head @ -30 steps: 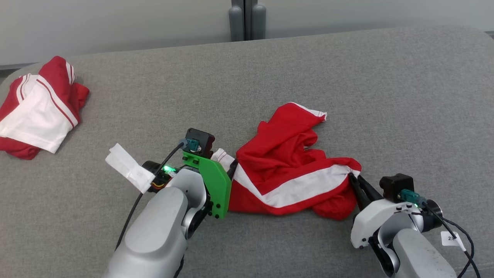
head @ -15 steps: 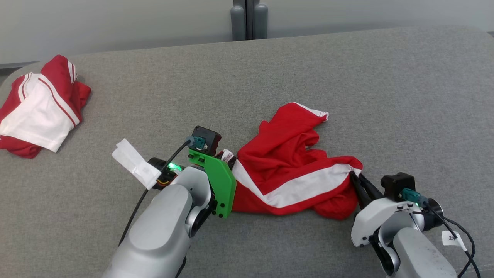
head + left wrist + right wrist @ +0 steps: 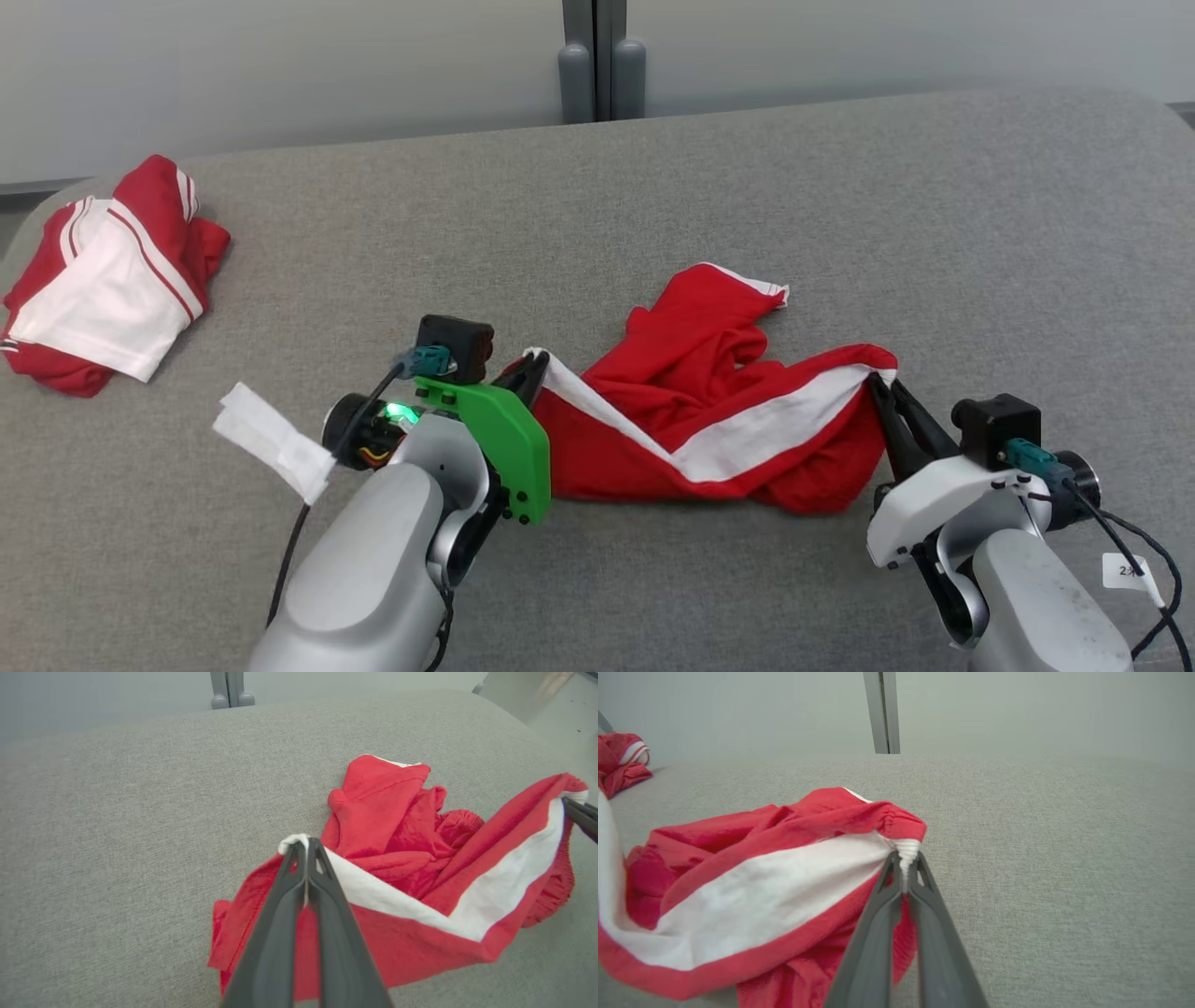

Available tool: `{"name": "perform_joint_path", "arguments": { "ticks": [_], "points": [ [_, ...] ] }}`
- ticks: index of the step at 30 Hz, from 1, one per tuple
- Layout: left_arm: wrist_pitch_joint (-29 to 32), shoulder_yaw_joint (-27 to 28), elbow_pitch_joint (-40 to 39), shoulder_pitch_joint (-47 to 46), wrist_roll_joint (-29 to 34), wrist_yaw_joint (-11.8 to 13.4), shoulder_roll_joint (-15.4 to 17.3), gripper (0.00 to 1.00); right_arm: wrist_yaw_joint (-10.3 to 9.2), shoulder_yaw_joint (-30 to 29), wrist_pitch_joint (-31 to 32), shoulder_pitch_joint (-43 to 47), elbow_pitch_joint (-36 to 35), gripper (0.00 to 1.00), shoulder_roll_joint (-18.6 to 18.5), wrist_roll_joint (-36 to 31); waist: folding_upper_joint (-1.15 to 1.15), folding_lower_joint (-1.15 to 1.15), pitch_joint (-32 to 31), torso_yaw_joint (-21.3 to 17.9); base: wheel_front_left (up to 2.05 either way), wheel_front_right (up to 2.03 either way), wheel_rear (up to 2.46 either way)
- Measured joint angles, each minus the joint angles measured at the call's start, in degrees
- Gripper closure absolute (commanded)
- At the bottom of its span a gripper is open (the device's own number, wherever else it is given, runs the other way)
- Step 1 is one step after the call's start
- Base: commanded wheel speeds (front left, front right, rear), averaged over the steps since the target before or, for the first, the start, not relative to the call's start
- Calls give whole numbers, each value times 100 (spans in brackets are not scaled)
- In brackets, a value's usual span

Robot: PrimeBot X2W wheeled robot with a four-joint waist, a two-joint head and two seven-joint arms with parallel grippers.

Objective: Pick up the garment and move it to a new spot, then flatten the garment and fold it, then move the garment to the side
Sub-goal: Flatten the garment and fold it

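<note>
The garment (image 3: 709,411) is a crumpled red piece with a white band, lying mid-surface on the grey cushion (image 3: 840,205). My left gripper (image 3: 534,366) is shut on the garment's white left corner, and the left wrist view shows its dark fingers pinching the white hem (image 3: 294,841) of the garment (image 3: 402,896). My right gripper (image 3: 882,383) is shut on the white right corner. In the right wrist view its tips clamp the gathered white edge (image 3: 906,851) of the garment (image 3: 752,896). The band sags between the two grips, and both held corners sit slightly raised.
A second red and white garment (image 3: 103,280) lies folded at the far left of the cushion, also seen in the right wrist view (image 3: 619,760). Grey posts (image 3: 602,61) stand behind the cushion's far edge. A white tag (image 3: 271,439) hangs off my left wrist.
My left gripper has closed on the garment's left corner. My right gripper has lifted its corner. The white band is stretched longer. The camera shifted slightly.
</note>
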Motion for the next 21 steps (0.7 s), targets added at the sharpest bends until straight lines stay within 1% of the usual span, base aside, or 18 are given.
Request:
{"name": "perform_joint_path", "arguments": {
  "ticks": [5,8,12,15,17,21],
  "points": [
    [-380,265,-534,237,-134,162,118,100,0,-91,-53,109,-595,100,-37,-2,0,0,-212,18,0,0,0],
    [-622,525,-1077,427,-292,336,169,100,0,-110,-75,152,-1159,100,-68,-2,0,0,-370,19,0,0,0],
    [-925,905,-2157,759,-432,569,321,100,0,-151,4,162,-2190,100,-153,-25,0,0,-604,-10,0,0,0],
    [-1093,1161,-3069,977,-391,834,492,100,0,-250,183,194,-3045,100,-230,-22,0,0,-751,-44,0,0,0],
    [-1122,1292,-3734,1138,-312,1010,623,100,0,-310,356,280,-3719,100,-268,-29,0,0,-841,-74,0,0,0],
    [-1094,1474,-4943,1264,-144,1252,832,100,0,-407,735,465,-4923,100,-293,-16,0,0,-961,-140,0,0,0]
  ]
}}
